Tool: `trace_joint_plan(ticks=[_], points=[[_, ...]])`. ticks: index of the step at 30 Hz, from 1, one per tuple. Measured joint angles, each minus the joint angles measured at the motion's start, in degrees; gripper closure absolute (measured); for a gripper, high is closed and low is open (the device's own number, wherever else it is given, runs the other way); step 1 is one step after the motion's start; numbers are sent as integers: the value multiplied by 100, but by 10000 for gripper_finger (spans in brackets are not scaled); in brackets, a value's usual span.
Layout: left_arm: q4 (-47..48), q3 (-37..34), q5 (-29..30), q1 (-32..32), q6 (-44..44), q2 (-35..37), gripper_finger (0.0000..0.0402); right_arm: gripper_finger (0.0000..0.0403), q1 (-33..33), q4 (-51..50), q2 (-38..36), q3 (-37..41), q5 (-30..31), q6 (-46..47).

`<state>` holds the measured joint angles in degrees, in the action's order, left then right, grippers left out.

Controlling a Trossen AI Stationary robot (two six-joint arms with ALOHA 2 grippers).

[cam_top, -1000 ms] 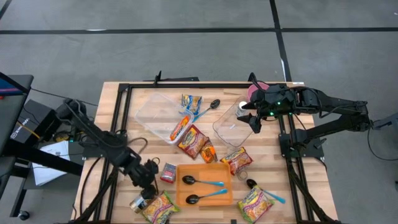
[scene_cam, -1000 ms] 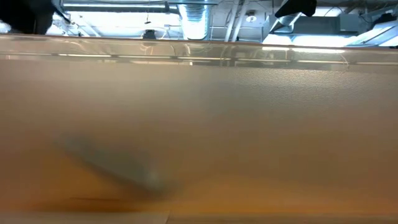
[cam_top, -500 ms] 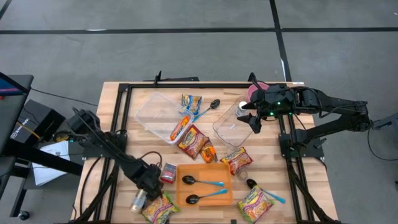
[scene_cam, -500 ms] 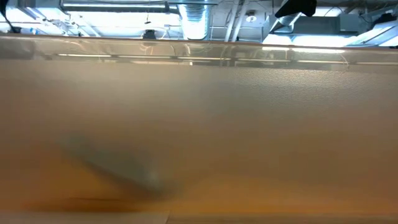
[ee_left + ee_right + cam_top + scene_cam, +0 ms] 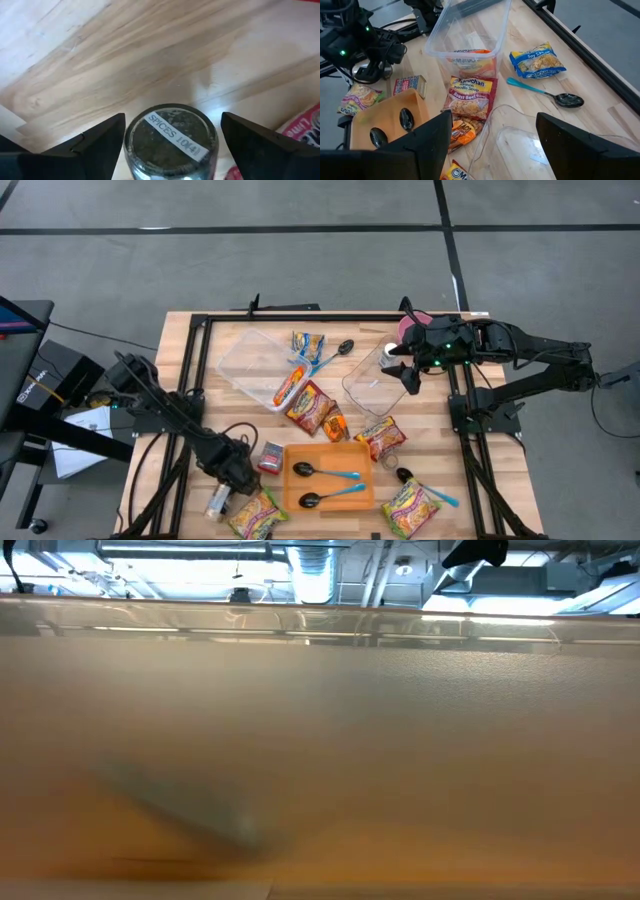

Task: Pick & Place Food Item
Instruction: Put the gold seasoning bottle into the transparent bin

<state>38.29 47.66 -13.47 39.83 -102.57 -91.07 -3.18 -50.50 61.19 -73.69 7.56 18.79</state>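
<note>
While the low view is filled by a blurred tan surface, the bench [image 5: 190, 330] is seen whole from above. Near its front left corner a spice jar [image 5: 219, 502] stands on the wood, and the left gripper [image 5: 228, 488] is set over it with jaws spread wide, one on each side of the jar, not closed on it. In the left wrist view the jar's label [image 5: 176, 135] is seen between the two fingers [image 5: 97, 142]. Just beside the jar, a ramen packet [image 5: 258, 515] lies at the front edge. At the middle front an orange tray [image 5: 328, 456] carries two spoons. Toward the back right, the right gripper [image 5: 408, 376] is held above a clear container [image 5: 370, 380], jaws apart and empty.
</note>
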Motion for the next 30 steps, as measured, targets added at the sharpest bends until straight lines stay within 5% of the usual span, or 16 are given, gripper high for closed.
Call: trace_joint_plan(ticks=[17,25,30], points=[[-18,2,-349,130,-569,7,68,122,-149,-4,0,0,-1,-230],[-27,12,-70,299,-1246,7,131,122,-151,-4,1,0,-1,-380],[-45,20,132,259,-1340,16,132,122,-187,-4,0,0,-3,-424]])
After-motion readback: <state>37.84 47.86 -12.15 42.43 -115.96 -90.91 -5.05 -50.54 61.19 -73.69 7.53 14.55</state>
